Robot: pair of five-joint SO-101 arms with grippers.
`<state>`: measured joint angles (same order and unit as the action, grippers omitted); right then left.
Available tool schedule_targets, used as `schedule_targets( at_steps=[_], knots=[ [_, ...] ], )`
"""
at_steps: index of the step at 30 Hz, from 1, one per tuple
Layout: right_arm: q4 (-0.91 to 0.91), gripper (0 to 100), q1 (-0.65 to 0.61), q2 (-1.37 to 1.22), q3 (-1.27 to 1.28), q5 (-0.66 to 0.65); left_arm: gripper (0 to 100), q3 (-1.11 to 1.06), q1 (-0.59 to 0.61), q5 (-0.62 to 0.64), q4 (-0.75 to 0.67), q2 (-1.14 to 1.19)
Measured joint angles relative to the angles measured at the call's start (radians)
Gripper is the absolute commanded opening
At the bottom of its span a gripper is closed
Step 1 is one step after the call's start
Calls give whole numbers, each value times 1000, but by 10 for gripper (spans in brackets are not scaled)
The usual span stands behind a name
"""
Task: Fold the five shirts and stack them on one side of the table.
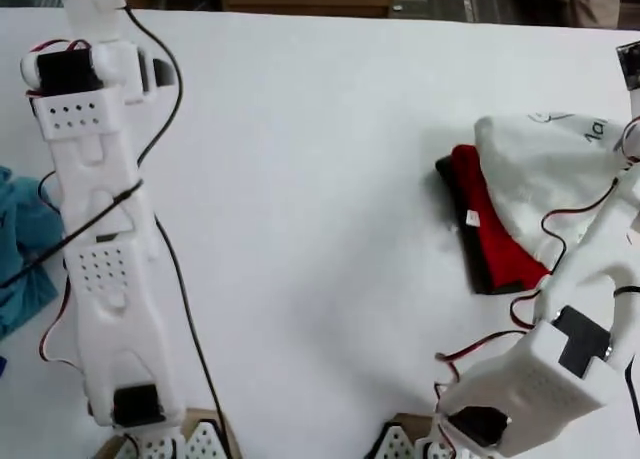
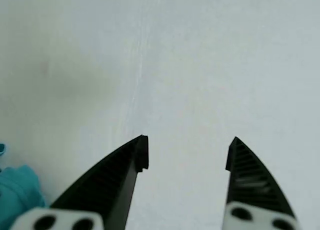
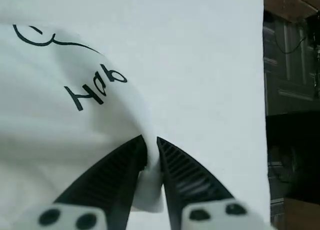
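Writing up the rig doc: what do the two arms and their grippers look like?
Left arm and right arm: white shells with perforated panels, black servos, red and black cables. Left gripper and right gripper: black, pointed and ridged, on white mounts.

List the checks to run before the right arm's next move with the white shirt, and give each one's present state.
1. Grip: the right gripper is shut on a fold of the white shirt: ok.
2. Other arm clear: the left gripper is open over bare table: ok.
3. Placement: white shirt lies over the red shirt: ok.
4. White shirt neatly folded: not ok, bunched.
5. The teal shirt folded: not ok, crumpled.
6. All five shirts accounted for: cannot tell.
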<state>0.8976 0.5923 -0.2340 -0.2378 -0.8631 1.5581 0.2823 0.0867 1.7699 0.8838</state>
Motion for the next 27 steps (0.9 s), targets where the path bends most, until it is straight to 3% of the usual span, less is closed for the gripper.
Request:
schedule_targets(
  at_steps=[8, 15, 21, 27],
  knots=[
    [18, 52, 2, -163, -3, -58, 271, 0, 0, 0, 0, 0],
    [41, 341, 2, -250, -5, -52, 271, 0, 0, 0, 0, 0],
    [98, 301, 0, -187, -11, 71, 271, 0, 0, 0, 0, 0],
    [347, 269, -118, -23, -6, 107, 271, 0, 0, 0, 0, 0]
  ],
)
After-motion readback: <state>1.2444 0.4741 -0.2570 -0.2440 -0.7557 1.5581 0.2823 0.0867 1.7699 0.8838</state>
